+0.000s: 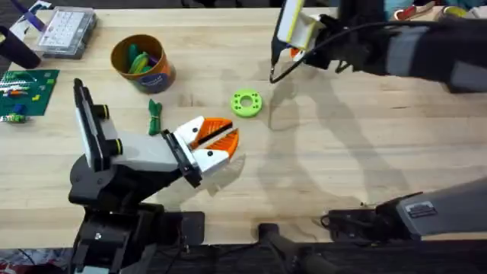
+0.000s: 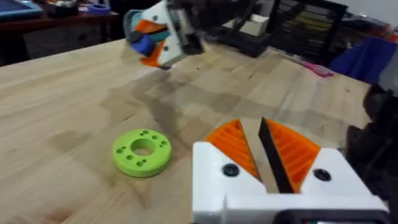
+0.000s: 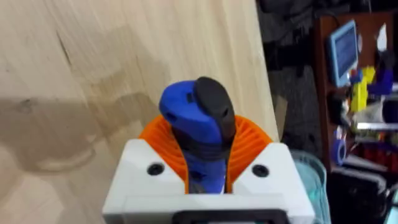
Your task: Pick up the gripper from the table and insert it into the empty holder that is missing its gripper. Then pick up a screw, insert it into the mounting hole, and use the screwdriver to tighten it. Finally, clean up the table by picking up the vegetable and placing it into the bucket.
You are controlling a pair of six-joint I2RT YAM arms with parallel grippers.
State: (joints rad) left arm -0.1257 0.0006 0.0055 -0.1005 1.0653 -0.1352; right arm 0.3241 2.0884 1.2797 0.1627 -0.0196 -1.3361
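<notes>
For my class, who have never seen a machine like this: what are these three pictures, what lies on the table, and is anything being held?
These are two robot arms at a wooden table. One picture looks down from above; the other two come from small cameras on each arm's wrist.

The left end effector is raised above the table, its orange pads nearly together with nothing between them. The right end effector is low near the table and holds the blue-handled screwdriver.

On the table lie a lime-green ring with holes, a small dark-green vegetable, an orange bucket already holding some green pieces, and a clear compartment box at the far left corner.
</notes>
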